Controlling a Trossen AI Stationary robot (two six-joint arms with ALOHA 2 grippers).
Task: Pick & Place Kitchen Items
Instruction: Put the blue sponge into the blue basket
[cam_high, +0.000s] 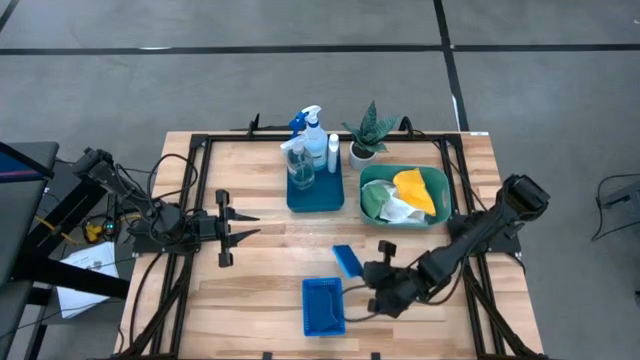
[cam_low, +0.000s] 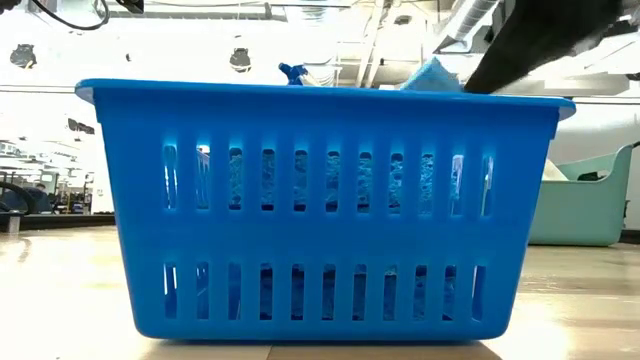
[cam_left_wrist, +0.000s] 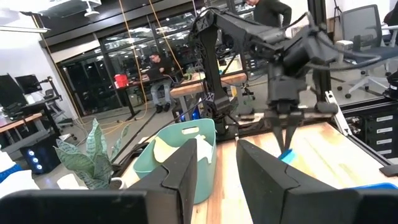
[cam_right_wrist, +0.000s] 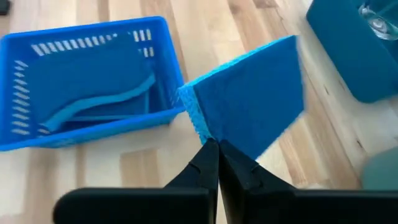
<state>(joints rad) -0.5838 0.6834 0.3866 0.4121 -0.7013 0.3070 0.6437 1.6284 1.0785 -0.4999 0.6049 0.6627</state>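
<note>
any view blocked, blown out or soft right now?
Low view: the blue basket fills the frame, and the bright room behind is washed out. Right wrist view: the sponge in the right gripper is sharp at its near edge, softer at the far corner. Left wrist view: the near fingers are soft. High view: even light, no glare.

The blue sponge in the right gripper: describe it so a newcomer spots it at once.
Start at the blue basket near the table's front edge. Just beyond its right corner, the right gripper pinches a flat blue sponge by one edge. It is the only sponge held clear of the basket; another blue piece lies inside.
</note>
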